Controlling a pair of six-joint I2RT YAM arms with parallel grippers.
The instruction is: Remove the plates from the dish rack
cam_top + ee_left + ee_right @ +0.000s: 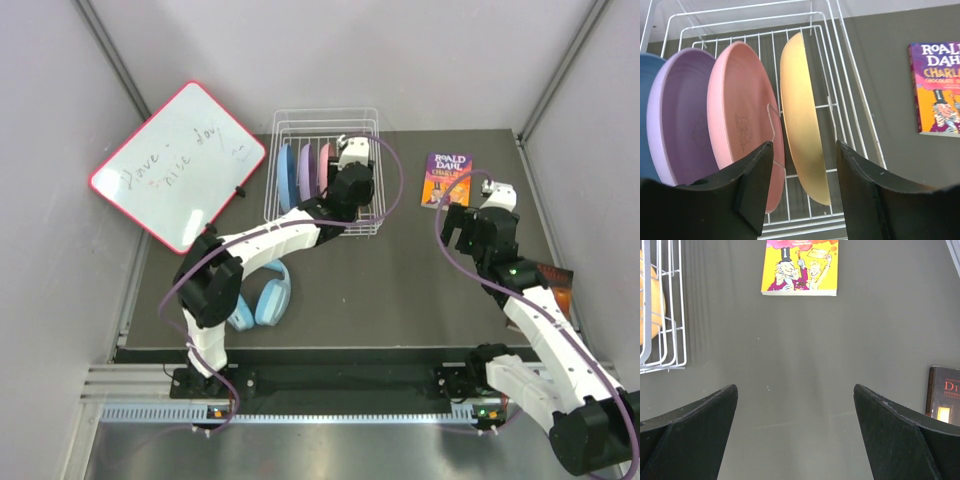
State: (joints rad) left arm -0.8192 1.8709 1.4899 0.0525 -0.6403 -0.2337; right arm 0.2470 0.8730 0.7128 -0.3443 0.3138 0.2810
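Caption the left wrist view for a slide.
Left gripper open around the yellow plate; pink, purple and blue plates beside it in the rack.

Robotics lab test cell, by my read, not a home. Bare pale wall panels (50,300) box in a dark matte tabletop (400,290). The left arm (260,243) and right arm (540,310) are bolted along a metal rail (300,411) at its near edge. The household items sit about like props: dish rack (325,120), red-framed whiteboard (178,178), blue headphones (262,302) and a children's paperback (447,180).
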